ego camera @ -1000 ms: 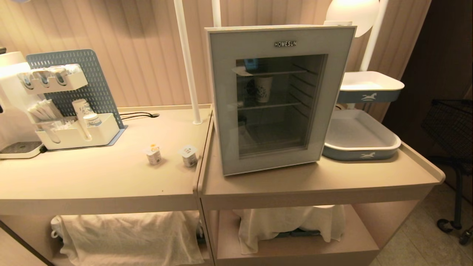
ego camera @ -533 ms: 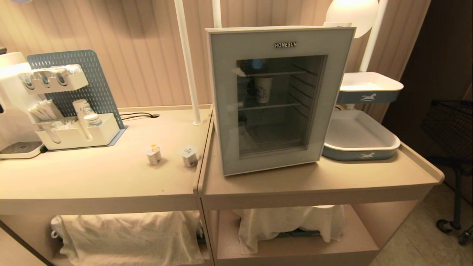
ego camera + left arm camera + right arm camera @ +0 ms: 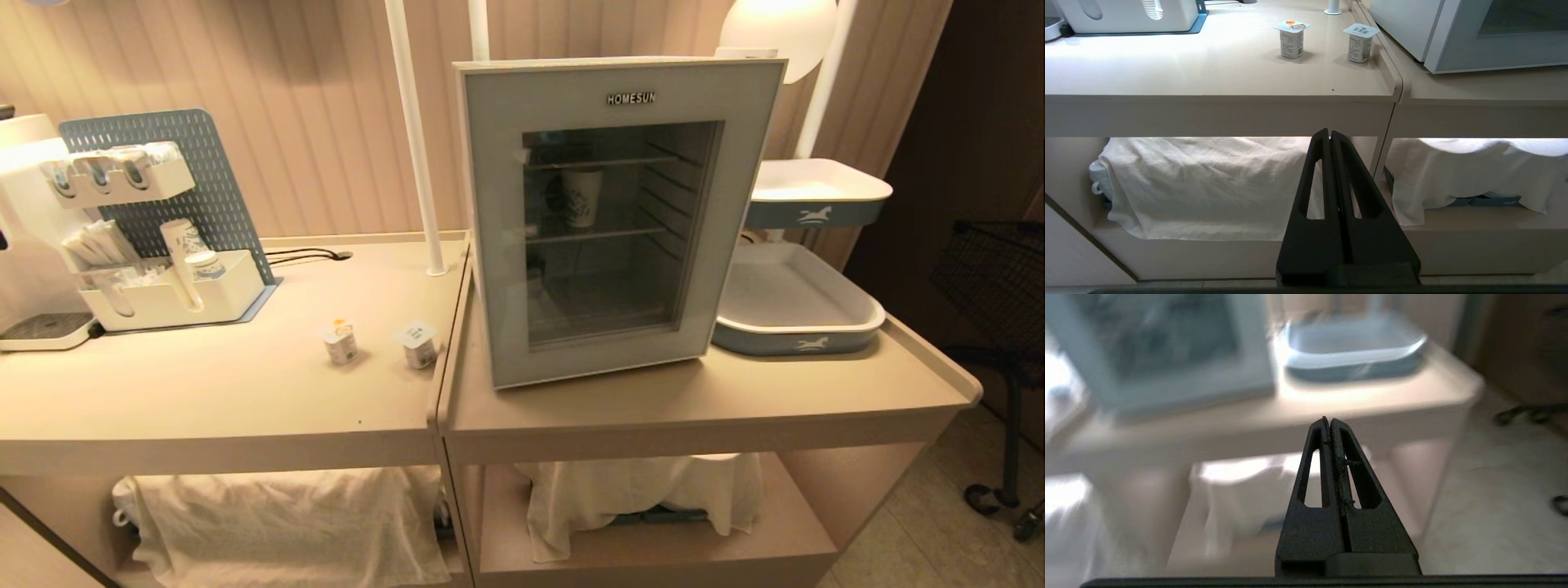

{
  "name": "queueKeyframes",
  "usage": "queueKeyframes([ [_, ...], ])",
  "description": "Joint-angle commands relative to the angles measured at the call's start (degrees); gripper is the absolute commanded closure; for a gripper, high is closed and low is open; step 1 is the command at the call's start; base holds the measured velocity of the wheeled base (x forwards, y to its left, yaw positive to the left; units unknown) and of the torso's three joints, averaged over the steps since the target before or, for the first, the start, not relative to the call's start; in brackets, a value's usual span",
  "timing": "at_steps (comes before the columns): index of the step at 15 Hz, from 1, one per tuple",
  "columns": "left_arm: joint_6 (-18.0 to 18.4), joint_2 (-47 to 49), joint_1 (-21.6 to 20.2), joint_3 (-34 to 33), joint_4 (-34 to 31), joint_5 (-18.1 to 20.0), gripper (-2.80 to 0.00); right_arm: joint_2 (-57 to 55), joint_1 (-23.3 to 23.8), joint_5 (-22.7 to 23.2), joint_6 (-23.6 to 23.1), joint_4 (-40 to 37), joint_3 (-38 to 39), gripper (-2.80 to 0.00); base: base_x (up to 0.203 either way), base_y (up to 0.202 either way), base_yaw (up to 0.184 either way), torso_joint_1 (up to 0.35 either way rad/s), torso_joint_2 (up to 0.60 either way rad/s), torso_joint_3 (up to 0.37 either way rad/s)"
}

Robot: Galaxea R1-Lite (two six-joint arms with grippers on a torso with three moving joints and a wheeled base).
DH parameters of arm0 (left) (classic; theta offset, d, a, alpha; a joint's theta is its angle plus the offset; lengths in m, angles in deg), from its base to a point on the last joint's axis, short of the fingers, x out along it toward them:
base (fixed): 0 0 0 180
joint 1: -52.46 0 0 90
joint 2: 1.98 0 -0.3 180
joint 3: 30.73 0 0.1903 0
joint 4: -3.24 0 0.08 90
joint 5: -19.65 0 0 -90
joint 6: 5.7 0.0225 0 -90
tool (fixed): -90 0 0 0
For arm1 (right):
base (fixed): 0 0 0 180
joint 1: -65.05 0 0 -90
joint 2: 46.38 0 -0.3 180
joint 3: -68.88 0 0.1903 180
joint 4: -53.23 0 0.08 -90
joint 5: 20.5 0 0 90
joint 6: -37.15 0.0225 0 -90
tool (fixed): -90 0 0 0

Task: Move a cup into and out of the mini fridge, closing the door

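The mini fridge (image 3: 612, 62) stands on the right counter section, and its white side (image 3: 1404, 24) shows in the left wrist view. Its door (image 3: 604, 363) is closed, a pale grey-blue frame around dark glass. Through the glass a white patterned cup (image 3: 581, 196) stands on a wire shelf in the upper half. Neither arm appears in the head view. My left gripper (image 3: 1329, 132) is shut and empty, low in front of the counter's lower shelf. My right gripper (image 3: 1327, 419) is also shut and empty, below the counter edge, with the door (image 3: 1086, 355) blurred beyond it.
Two small sealed pots (image 3: 340, 341) (image 3: 417, 345) stand on the left counter near the seam. A white organiser (image 3: 163, 298) with a blue pegboard is at the far left. Blue-and-white trays (image 3: 796, 306) sit right of the fridge. White cloths (image 3: 286, 514) cover the lower shelves. A black shopping cart is at the right.
A pale reflection at the top left of the door's glass has gone. The fridge, the cup and the things on the counter have stayed where they were.
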Motion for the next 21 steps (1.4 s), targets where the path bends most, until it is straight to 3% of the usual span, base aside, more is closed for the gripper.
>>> queueKeyframes([
  [1, 0.0, 0.0, 0.0, -0.1, 0.0, 0.0, 0.0, 1.2, 0.0, 2.6, -2.6, -2.0, 3.5, 0.0, 0.0, 0.0, 0.0, 0.0, 0.0, 0.0],
  [2, 0.0, 0.0, 0.0, -0.1, 0.0, 0.0, 0.0, 1.3, 0.0, 3.3, -4.6, -5.3, 2.2, 0.0, 0.0, 0.0, 0.0, 0.0, 0.0, 0.0],
  [12, 0.0, 0.0, 0.0, -0.1, 0.0, 0.0, 0.0, 1.4, 0.0, 3.2, -4.3, -5.7, 2.1, 0.0, 0.001, 0.014, -0.003, 0.0, 0.0, 0.001],
  [21, 0.0, 0.0, 0.0, -0.1, 0.0, 0.0, 0.0, 1.4, 0.0, 3.2, -4.2, -5.6, 2.1, 0.0, 0.0, 0.188, 0.0, 0.002, 0.0, 0.001],
])
